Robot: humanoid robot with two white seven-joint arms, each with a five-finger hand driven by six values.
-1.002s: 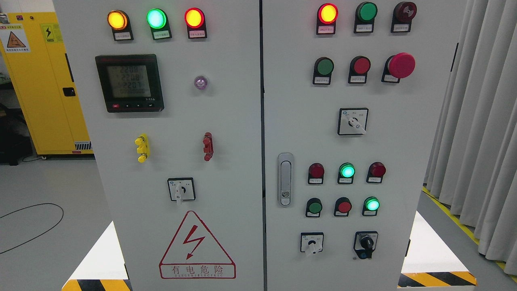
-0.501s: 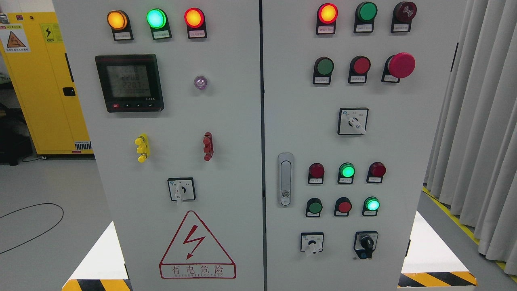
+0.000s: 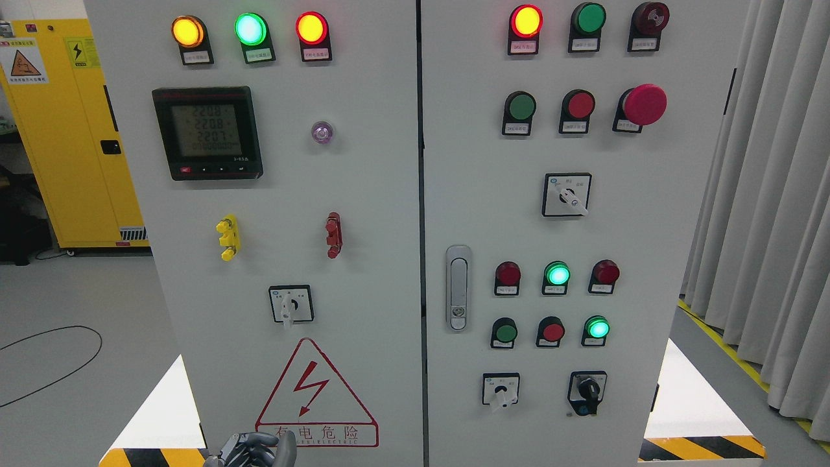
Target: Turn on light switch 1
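Gray cabinet (image 3: pixel 363 194) with two doors and a silver door handle (image 3: pixel 458 287) in the middle.

Low down and to the left of the door handle, at the very bottom edge: the left hand (image 3: pixel 249 452). Shows only its top part, cut off by the edge. Sits in front of the bottom of the red warning sign (image 3: pixel 316 395). Holds nothing that can be seen. Cannot tell if open or closed.

Four turn switches here. Labels too small to read, so cannot tell which one is light switch 1.
- White knob switch (image 3: pixel 291 305) left of the door handle, at about the same height, knob pointing down. Well above the left hand, not touched.
- Upper white switch (image 3: pixel 567 194) up and to the right of the door handle.
- Lower white switch (image 3: pixel 500 390) down and just to the right of the door handle.
- Black switch (image 3: pixel 587 391) down and farther right of the door handle.

Glowing green lamp (image 3: pixel 557 274) right of the door handle, between two dark red ones. Black meter (image 3: pixel 207 133) with numbers up and to the left of the door handle.
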